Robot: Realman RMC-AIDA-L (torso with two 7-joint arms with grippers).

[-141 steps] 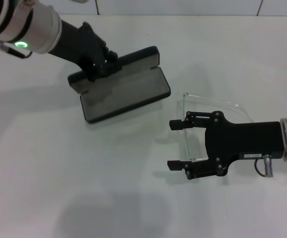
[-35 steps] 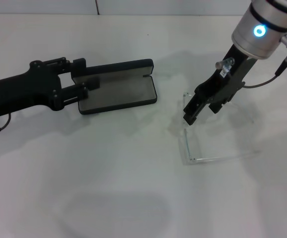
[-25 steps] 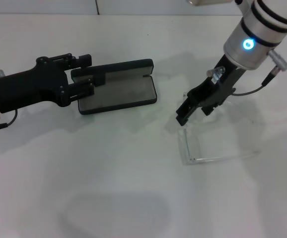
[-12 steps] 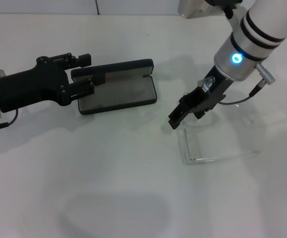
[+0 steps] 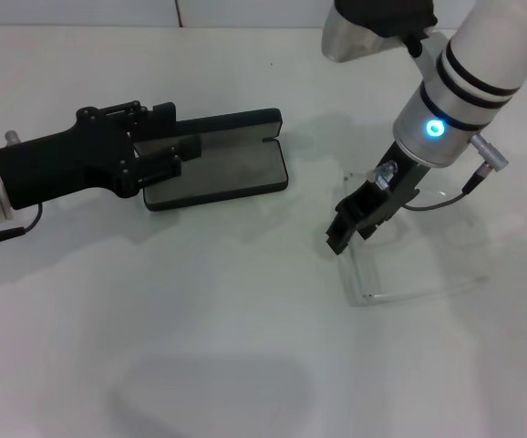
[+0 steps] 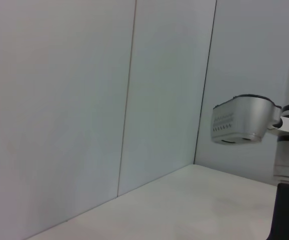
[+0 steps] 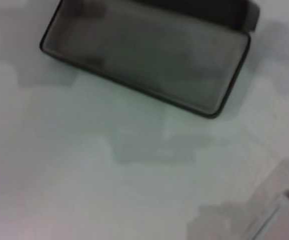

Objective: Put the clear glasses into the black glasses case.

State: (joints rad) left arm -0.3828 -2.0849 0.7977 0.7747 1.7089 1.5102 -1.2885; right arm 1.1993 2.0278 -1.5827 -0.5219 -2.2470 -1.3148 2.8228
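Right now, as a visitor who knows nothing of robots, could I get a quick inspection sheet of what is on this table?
Surface: plain white table, bare in front.
Job's things: matte black hinged glasses case lies open, grey lining up, nothing in it; fully transparent plastic glasses lie on the table, apart from the case.
Clutter: nothing seen.
Grippers: left gripper at the case's end, jaws well above it; right gripper angled down at the middle of the glasses' front.
Cables: thin black leads by both wrists.
Surroundings: pale panelled wall behind.
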